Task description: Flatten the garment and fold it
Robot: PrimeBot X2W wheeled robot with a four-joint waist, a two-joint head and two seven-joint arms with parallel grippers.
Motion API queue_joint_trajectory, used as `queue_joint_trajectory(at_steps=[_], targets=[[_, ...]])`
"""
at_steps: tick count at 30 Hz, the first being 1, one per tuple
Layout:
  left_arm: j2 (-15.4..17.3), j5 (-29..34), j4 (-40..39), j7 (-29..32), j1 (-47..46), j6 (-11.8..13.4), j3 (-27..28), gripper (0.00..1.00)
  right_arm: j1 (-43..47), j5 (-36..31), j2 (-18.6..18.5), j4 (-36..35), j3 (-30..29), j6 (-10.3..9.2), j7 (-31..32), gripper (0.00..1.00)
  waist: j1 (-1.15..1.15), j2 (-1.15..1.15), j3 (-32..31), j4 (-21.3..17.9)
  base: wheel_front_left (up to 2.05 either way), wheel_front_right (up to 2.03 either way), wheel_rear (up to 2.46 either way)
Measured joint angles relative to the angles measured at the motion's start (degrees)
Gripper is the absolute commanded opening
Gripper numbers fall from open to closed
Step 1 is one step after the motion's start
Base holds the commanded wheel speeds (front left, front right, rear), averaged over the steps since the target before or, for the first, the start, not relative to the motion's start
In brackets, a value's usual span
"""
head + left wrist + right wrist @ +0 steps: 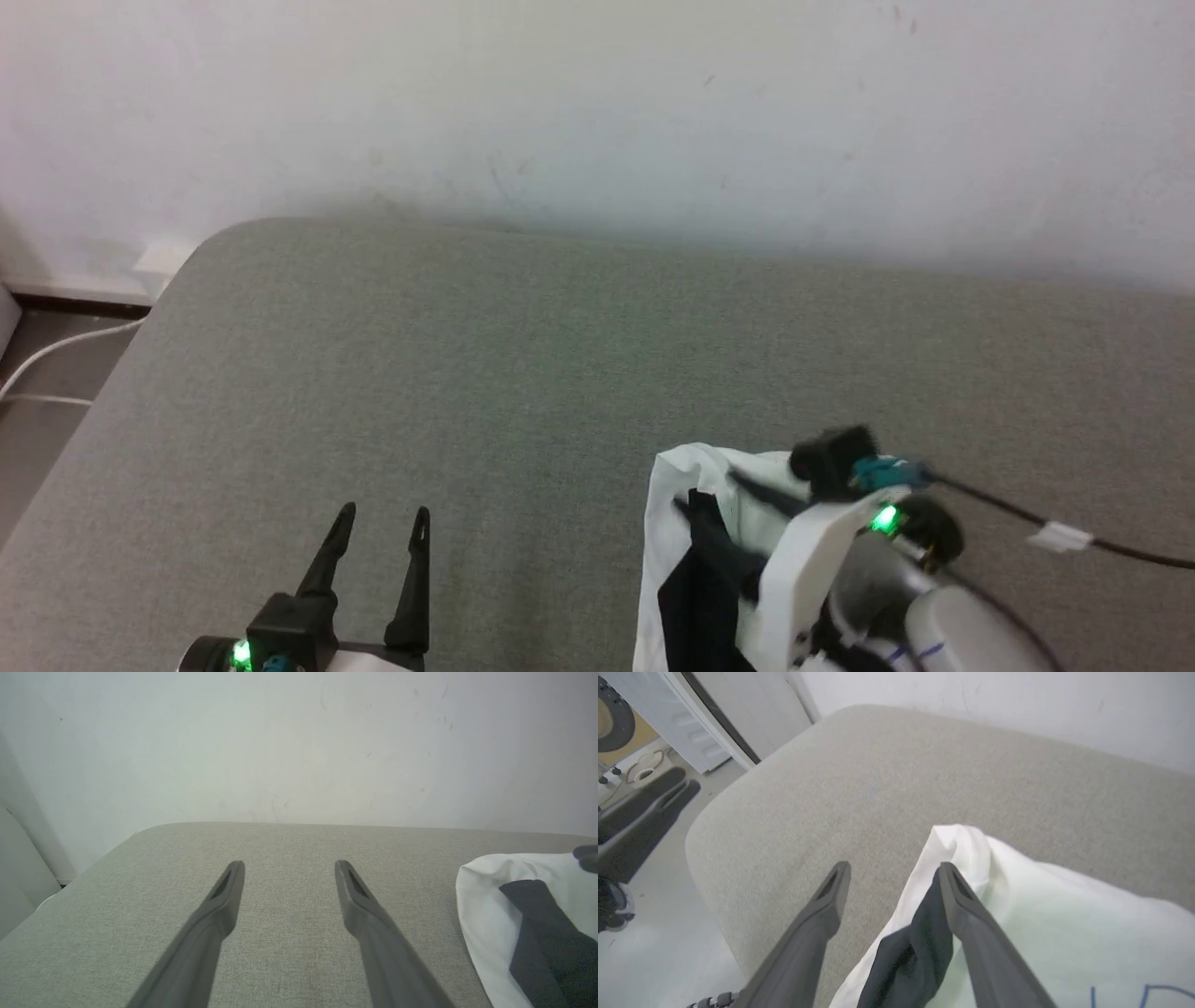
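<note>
The garment (670, 551) lies bunched at the near right of the grey fabric-covered worktop (467, 373), its white body uppermost and a fold of black sleeve (920, 938) running across it toward the near edge. A rounded white corner of it points to the far side. The right hand (705, 490) is over this heap with its two fingers spread wide. In the right wrist view, one finger (971, 919) is in the air above the cloth where black meets white, while the other (817, 924) is over bare worktop just beside the garment's edge. Nothing is pinched between them. The left hand (385, 511) is at the near left, well apart from the garment, with its fingers also spread and nothing between them. It is over bare worktop, and does not touch the surface. The worktop's far edge meets a pale wall (560, 103), and a white cable (56, 350) lies on the floor at the far left.
</note>
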Motion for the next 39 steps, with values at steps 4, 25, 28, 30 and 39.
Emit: queue_joint_trajectory(at_steps=[4,25,28,30,39], targets=[[-0.22,-0.03,-0.62,-0.01,-0.01,0.00,0.02,1.00,-3.99,-4.49,-4.56,-2.30,-2.01,0.00,-6.89,1.00,0.00,0.00,-0.39,-1.61,0.00,0.00,0.00],[-1.03,-0.01,-4.98,0.00,-0.83,0.66,-1.19,1.00,12.21,-16.46,-4.28,-12.25,-29.78,0.00,-36.76,1.00,-0.01,0.00,1.93,-6.19,0.00,0.00,0.00],[-1.04,0.56,-5.09,-0.01,-0.81,1.16,-1.38,1.00,15.32,-16.55,-2.45,-13.48,-29.38,0.01,-37.05,1.00,-0.01,0.00,2.00,-6.37,0.00,0.00,0.00],[-1.05,1.12,-5.52,0.00,-0.80,1.46,-1.45,1.00,16.35,-16.48,-1.86,-13.65,-28.65,0.00,-37.13,1.00,-0.01,0.00,2.12,-6.42,0.00,0.00,0.00],[-1.10,1.53,-5.73,-0.01,-0.55,1.83,-1.80,1.00,16.80,-17.84,-0.43,-12.96,-26.01,0.00,-37.52,1.00,-0.01,0.00,2.38,-6.04,0.00,0.00,0.00]])
